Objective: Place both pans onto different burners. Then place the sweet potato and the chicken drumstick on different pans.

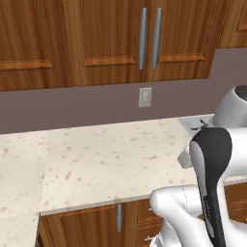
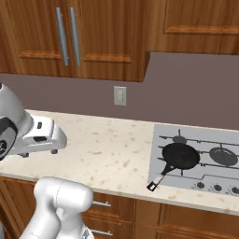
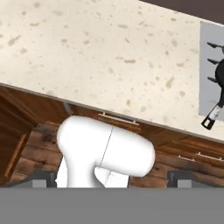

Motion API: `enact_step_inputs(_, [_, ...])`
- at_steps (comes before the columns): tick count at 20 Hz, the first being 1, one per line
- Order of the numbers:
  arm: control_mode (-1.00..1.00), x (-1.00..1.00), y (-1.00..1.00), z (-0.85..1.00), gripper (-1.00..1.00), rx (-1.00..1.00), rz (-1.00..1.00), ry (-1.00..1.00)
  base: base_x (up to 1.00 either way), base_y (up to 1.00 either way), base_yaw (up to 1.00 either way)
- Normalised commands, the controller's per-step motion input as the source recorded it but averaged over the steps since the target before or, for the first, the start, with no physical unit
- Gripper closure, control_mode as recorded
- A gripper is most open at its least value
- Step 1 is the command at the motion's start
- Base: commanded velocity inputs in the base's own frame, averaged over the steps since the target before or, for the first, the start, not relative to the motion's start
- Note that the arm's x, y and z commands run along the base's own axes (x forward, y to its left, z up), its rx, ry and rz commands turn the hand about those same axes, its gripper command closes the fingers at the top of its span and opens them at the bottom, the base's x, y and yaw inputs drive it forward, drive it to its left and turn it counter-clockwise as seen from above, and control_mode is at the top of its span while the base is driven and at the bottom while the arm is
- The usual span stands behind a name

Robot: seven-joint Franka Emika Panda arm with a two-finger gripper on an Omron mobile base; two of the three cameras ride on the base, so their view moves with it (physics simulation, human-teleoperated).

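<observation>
A small round black frying pan (image 2: 180, 156) with a long thin black handle sits on the front left burner (image 2: 183, 158) of the flat grey steel cooktop (image 2: 158, 144), under whose thin black grates the round burner rings show. The pan's handle reaches forward and to the left, its tip lying at the front left corner of the cooktop, just beside the speckled beige stone counter (image 2: 112, 149). A second burner ring (image 2: 223, 156) to the right of the pan is bare. In the hand view the pan's handle end (image 3: 211, 118) and the edge of its bowl appear at the right edge, on the cooktop's left margin. The gripper (image 3: 112, 178) is spread wide, its two dark finger tips (image 3: 43, 178) standing far apart at the bottom of the hand view, with nothing between them. The hand hangs in front of the counter, well apart from the pan and to its left. Dark wooden cabinets (image 2: 93, 37) with steel bar handles hang above a grey-brown backsplash bearing a pale wall outlet (image 2: 120, 95).
</observation>
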Motion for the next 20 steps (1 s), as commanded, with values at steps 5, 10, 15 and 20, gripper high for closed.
enact_step_inputs(5, [-1.0,-0.45,0.14,0.53,-1.0,0.02,0.03,-0.15,0.0,0.0,0.0])
enact_step_inputs(10, [-1.0,-0.26,0.17,0.71,-1.0,0.03,0.08,0.0,0.0,0.0,0.0])
enact_step_inputs(15, [-1.0,-0.1,0.26,0.2,-1.0,0.0,0.06,0.01,0.0,0.0,0.0])
enact_step_inputs(20, [1.0,-0.03,0.04,0.0,-1.0,0.0,0.0,0.0,-0.14,0.02,0.0])
